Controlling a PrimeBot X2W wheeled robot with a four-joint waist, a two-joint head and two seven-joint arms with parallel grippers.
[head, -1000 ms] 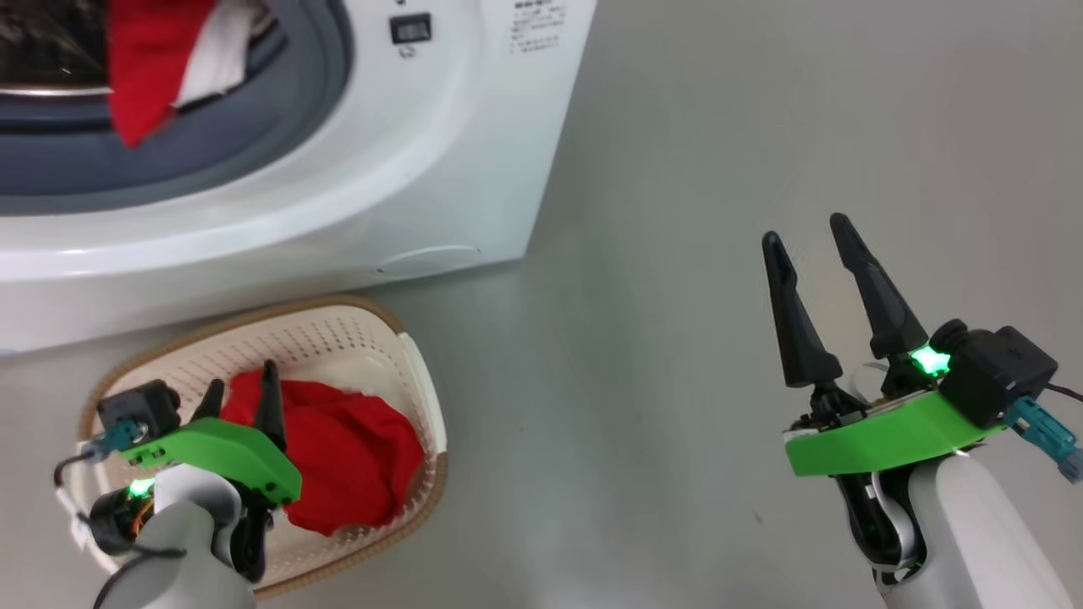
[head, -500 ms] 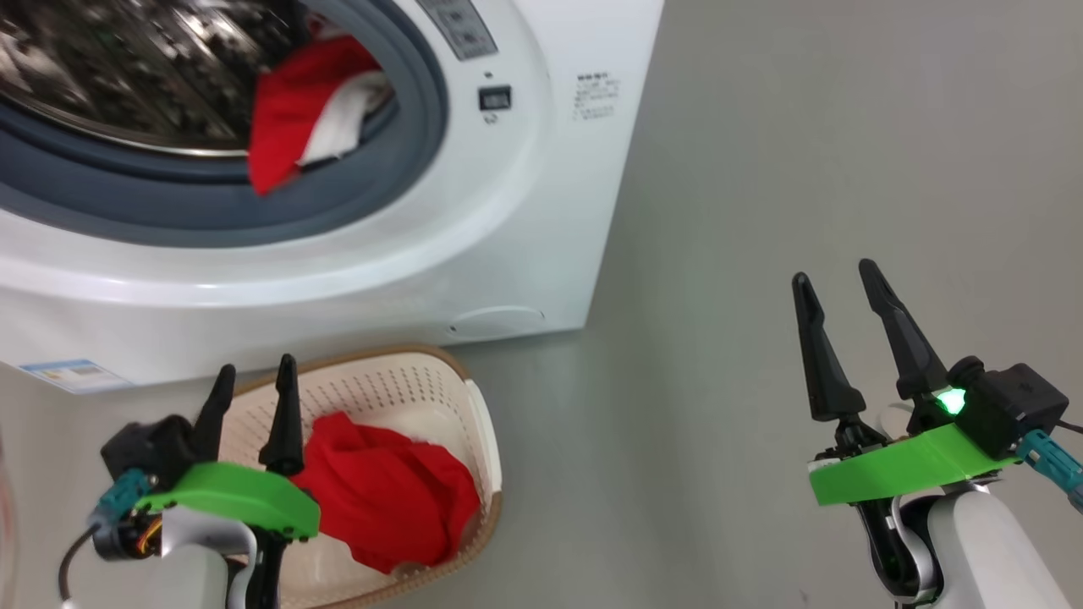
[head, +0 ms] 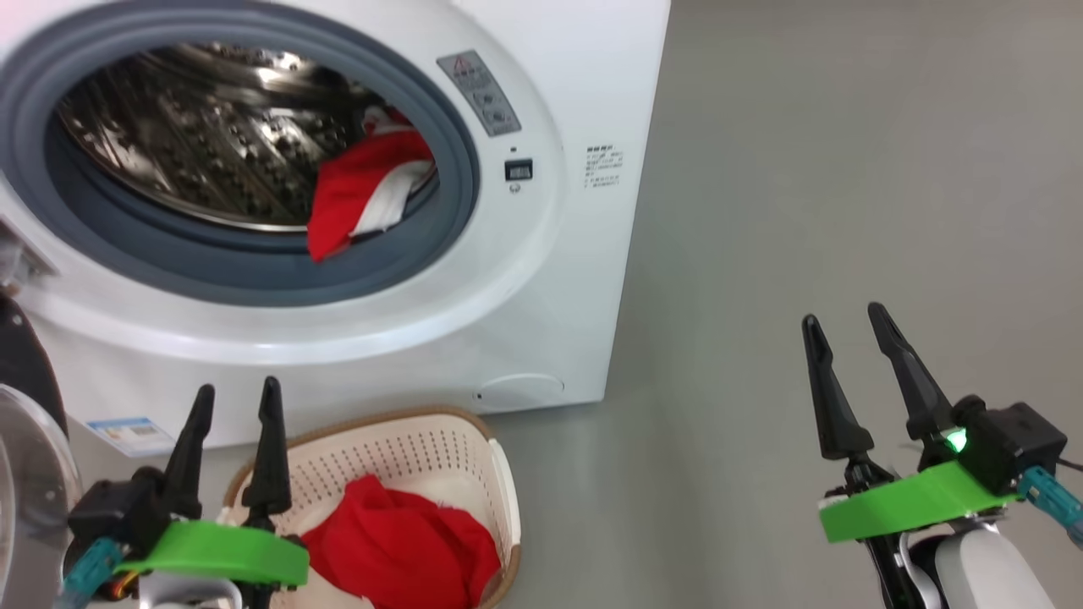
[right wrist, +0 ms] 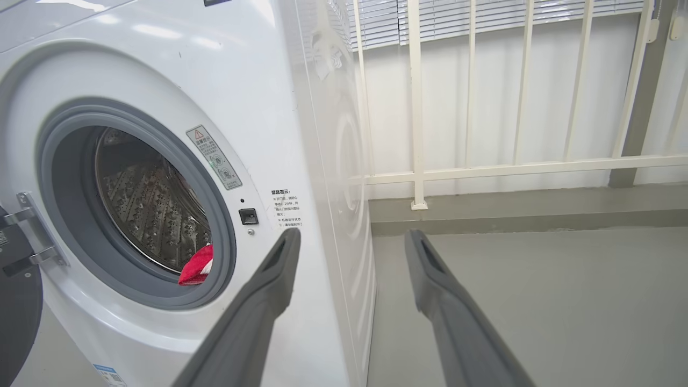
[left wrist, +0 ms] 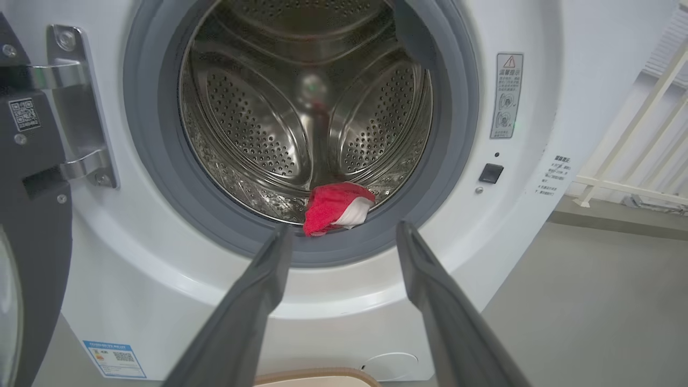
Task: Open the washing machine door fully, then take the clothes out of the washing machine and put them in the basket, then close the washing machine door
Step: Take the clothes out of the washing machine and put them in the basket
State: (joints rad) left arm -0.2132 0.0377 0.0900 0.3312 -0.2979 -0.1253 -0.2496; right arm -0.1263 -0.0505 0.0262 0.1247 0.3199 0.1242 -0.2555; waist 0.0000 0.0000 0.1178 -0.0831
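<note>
View's swung up from cream perforated basket [head: 398, 419] to white washer [head: 541, 279]; I see red-and-white fabric [head: 364, 199] left inside. Left pincer [head: 237, 389], right pincer [head: 843, 315]: wide open, empty.

Washing machine [head: 541, 279] upper left, door [head: 25, 372] swung open at its left; first garment [head: 360, 199] on drum [head: 195, 135] front lip, basket [head: 406, 448] on floor [head: 761, 211] just before the machine, second garment [head: 406, 550] inside, left gripper [head: 239, 387] at its left end, right gripper [head: 843, 313] well right.
</note>
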